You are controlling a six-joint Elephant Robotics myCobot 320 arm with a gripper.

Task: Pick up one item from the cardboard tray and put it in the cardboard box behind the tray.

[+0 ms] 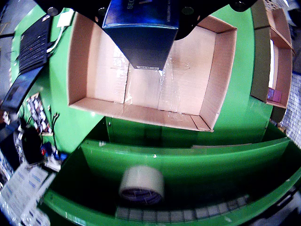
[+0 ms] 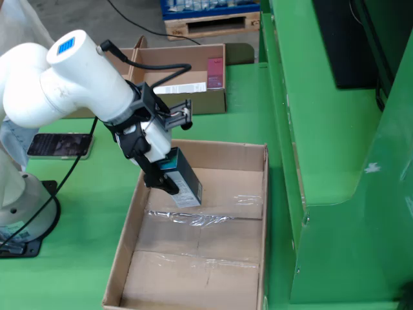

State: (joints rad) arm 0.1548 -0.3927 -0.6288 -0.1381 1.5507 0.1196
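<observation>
My gripper (image 2: 165,173) is shut on a dark blue box (image 2: 183,179) with a teal top, its black fingers (image 2: 155,173) clamped on the box's sides. The box hangs tilted, just above the floor of a large open cardboard tray (image 2: 213,258), near that tray's far left part. In the wrist view the dark blue box (image 1: 143,37) fills the top centre below my gripper (image 1: 141,7), with the bare taped floor of the cardboard tray (image 1: 188,80) beneath it. A smaller cardboard box (image 2: 193,103) stands farther back, holding a white carton (image 2: 181,86) and a magenta item (image 2: 215,72).
A roll of tape (image 1: 142,184) lies in a green channel below the cardboard tray in the wrist view. A green metal frame (image 2: 335,161) runs along the tray's right side. A phone (image 2: 59,144) lies under the arm. A pallet (image 2: 206,22) stands far back.
</observation>
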